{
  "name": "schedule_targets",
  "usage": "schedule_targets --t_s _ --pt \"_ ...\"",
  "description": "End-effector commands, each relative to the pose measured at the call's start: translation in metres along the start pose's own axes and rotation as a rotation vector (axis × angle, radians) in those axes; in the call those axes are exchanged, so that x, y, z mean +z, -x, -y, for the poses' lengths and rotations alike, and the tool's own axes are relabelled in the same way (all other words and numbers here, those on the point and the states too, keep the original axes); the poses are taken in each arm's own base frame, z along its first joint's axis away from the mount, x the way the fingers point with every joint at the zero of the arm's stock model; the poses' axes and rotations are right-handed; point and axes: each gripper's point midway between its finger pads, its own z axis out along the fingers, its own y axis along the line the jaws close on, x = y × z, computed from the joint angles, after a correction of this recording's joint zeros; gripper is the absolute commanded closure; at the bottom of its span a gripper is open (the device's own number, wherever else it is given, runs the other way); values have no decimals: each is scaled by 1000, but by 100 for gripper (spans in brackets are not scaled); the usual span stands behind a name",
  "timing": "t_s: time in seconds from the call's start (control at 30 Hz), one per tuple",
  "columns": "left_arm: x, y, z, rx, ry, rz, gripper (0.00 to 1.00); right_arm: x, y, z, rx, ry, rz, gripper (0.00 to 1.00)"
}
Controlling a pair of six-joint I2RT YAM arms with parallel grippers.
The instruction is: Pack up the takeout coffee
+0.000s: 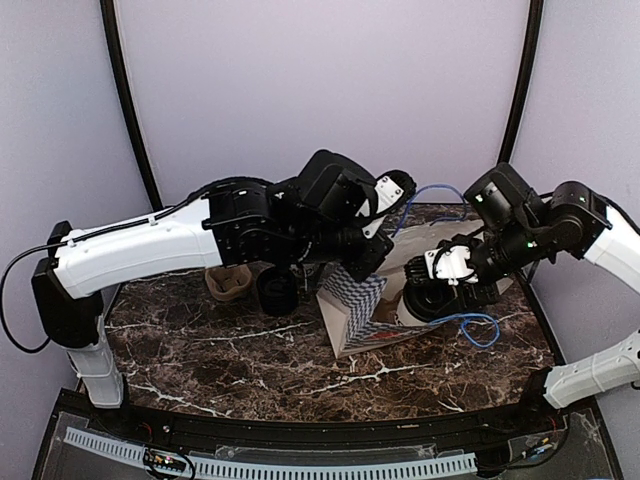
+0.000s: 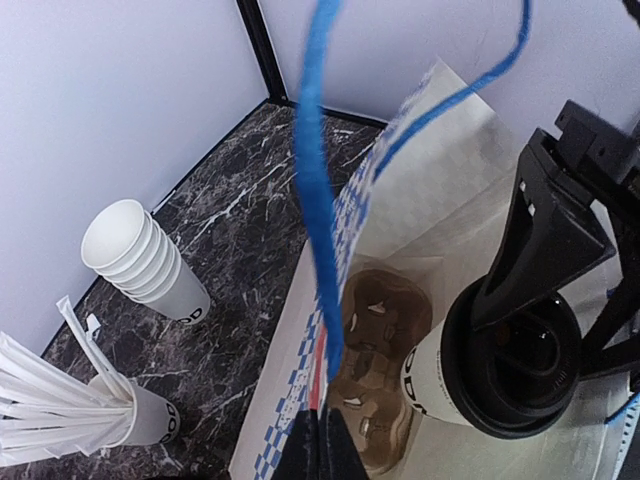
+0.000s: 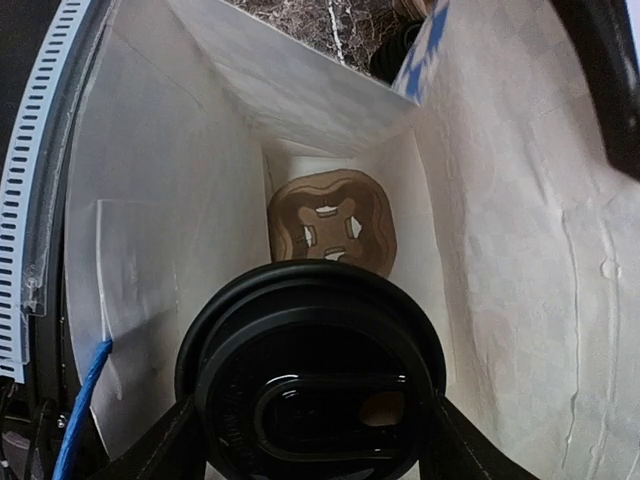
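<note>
- Marble-patterned table (image 1: 230, 350) carries everything, and both arms lean in over its far right part.
- White paper bag (image 1: 352, 305) with blue check edging comes next, its mouth pulled wide. Should that mouth sag, the paper walls would fold in against the cup.
- Left gripper (image 2: 320, 440) is pinched fully together on the bag's paper rim, holding it open. To my eye that is a thin hold. If the rim slipped out, the bag would go slack.
- Right gripper (image 3: 312, 430) has its jaws fairly wide, one finger on each side of the coffee cup just below the lid, and it does have hold of it.
- Brown pulp carrier (image 3: 330, 225) lies at the bottom of the bag, beyond the cup and apart from it.
- Coffee cup (image 2: 425, 380), white with dark lettering, is inside the bag's mouth but not yet in a carrier well. Set down off-centre, it would likely land on a ridge and tip over.
- Black lid (image 3: 315, 360) sits on the cup. A harder squeeze on the paper wall might pop it loose.
</note>
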Motion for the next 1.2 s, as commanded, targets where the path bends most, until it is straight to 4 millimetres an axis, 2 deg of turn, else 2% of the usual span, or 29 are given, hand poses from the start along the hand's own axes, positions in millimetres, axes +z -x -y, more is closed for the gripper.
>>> schedule_targets --t_s 0.0,0.03,0.07,0.1,0.13,0.17,0.2,0.23,0.27,0.3,0.37,0.5,0.6,0.7,0.83,1.0,1.1,1.17 --pt "-43 35 5 -136 -122 192 100 3 -23 -17 -58 -40 -88 41" --pt "-41 32 9 -139 -136 207 100 7 -28 -23 -69 -36 -103 41" --pt "-49 37 11 -140 -167 235 100 9 -32 -25 -72 -45 -114 41" --pt "-48 35 13 -142 -180 253 100 11 -35 -26 -71 -54 -121 41" --pt "-57 44 17 -137 -218 296 100 11 -37 -28 -77 -57 -124 41" --pt "-56 40 22 -126 -240 296 98 11 -37 -29 -87 -66 -123 41" --pt "-62 46 26 -110 -277 325 94 10 -37 -28 -95 -86 -124 41" --pt "-62 43 29 -101 -292 324 83 9 -36 -26 -102 -106 -120 41" --pt "-65 46 33 -90 -317 340 75 8 -35 -25 -107 -119 -117 41" --pt "-65 44 36 -83 -329 339 62 8 -34 -24 -111 -129 -112 41" --pt "-65 43 41 -62 -354 345 47 10 -34 -23 -115 -139 -114 41" --pt "-76 46 50 -16 -421 378 31 18 -44 -30 -132 -142 -140 41" --pt "-92 53 48 4 -434 431 27 22 -52 -43 -125 -104 -155 42" --pt "-108 61 29 1 -364 487 24 17 -58 -57 -131 -72 -151 42" --pt "-113 64 0 -14 -240 531 21 14 -59 -71 -143 -35 -144 42" --pt "-99 54 -35 -75 -149 519 20 23 -64 -86 -171 14 -154 42" --pt "-77 36 -63 -149 -96 462 20 27 -67 -93 -201 39 -167 43" --pt "-62 22 -74 -194 -114 427 20 30 -72 -99 -240 52 -189 43"
